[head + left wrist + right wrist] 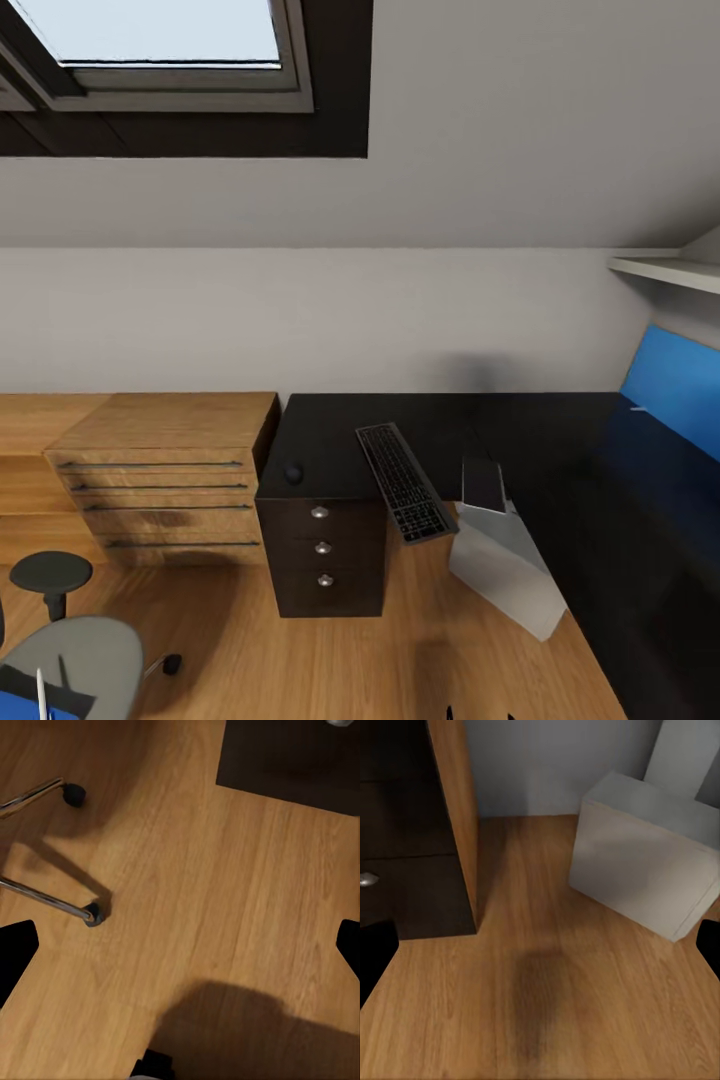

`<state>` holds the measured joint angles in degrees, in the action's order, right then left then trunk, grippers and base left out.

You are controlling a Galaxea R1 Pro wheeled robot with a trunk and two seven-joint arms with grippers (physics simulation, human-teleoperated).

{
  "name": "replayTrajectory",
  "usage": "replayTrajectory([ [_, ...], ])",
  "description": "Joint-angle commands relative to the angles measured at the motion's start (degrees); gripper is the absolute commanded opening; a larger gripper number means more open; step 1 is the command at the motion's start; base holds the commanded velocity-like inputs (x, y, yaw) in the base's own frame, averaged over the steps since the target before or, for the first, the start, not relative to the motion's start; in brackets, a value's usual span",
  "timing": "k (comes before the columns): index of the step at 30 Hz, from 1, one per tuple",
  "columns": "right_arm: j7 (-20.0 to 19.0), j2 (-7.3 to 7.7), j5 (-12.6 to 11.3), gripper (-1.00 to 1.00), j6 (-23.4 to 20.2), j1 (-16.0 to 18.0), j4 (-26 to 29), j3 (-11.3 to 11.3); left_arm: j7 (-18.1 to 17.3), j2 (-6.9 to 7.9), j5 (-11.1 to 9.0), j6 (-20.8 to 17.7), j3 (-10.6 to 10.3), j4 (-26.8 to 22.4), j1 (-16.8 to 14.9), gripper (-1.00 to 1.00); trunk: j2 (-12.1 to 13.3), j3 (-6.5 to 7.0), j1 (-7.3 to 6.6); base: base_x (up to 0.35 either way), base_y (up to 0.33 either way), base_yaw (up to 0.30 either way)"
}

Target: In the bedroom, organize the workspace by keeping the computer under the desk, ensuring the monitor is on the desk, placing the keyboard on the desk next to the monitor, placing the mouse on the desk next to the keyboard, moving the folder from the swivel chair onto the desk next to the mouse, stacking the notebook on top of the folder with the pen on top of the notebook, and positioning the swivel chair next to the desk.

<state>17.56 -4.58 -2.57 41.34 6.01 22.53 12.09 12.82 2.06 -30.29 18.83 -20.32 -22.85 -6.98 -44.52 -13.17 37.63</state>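
Note:
The black desk (pixel 330 425) runs along the far wall and turns down the right side. The keyboard (pixel 403 482) lies slanted on it, its near end over the front edge. The small dark mouse (pixel 293 473) sits near the desk's left end. The grey computer (pixel 505 565) (pixel 649 862) stands tilted on the floor by the pale pedestal leg (pixel 682 757). At the bottom left, the swivel chair (pixel 75 655) carries the blue folder (pixel 25 708) with the whitish pen (pixel 41 690) on it. The monitor and notebook are out of view. My left gripper (pixel 181 949) and right gripper (pixel 541 949) are open over bare floor.
A dark drawer unit (pixel 322 550) (pixel 405 832) stands under the desk's left end, beside a light wooden drawer unit (pixel 165 470). A round dark pad on a post (pixel 50 575) stands by the chair. The chair's chrome legs and casters (pixel 93 915) lie close to my left gripper. A blue wall panel (pixel 680 385) lines the right wall.

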Motion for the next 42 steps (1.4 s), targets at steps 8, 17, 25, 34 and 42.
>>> replayTrajectory([
  [8, 0.5, 0.14, -0.3, 1.00, 0.1, 0.1, 0.0, 0.4, 0.6, 0.10, -0.4, 0.2, -0.2, -4.6, -0.1, 1.00, -1.3, -0.62, 0.68, 0.014, 0.012, 0.000],
  [17, 0.5, 0.16, -0.3, 1.00, 0.1, 0.1, 0.0, 0.4, 0.2, 0.56, -0.4, 2.6, -0.2, -8.4, 0.0, 1.00, -4.9, -2.23, 2.65, 0.000, 0.000, 0.000],
  [25, 0.5, 0.19, -0.3, 1.00, 0.1, 0.1, 0.0, 0.4, 0.3, 7.89, -0.8, -4.9, -0.2, -33.5, 13.8, 1.00, -8.1, -3.67, 4.41, 0.000, 0.000, 0.000],
  [34, 0.5, 0.19, -0.3, 1.00, 0.1, 0.1, 0.0, 0.4, 0.3, 11.84, -1.7, -5.6, -0.2, -42.8, 16.9, 1.00, -11.7, -5.28, 6.39, 0.000, 0.000, 0.000],
  [42, 0.5, 0.11, -0.3, 1.00, 0.2, 0.1, -0.1, 0.4, -0.1, 19.98, -13.8, -5.8, -1.4, -50.9, 19.2, 1.00, -14.9, -6.72, 8.14, 0.000, 0.000, 0.000],
])
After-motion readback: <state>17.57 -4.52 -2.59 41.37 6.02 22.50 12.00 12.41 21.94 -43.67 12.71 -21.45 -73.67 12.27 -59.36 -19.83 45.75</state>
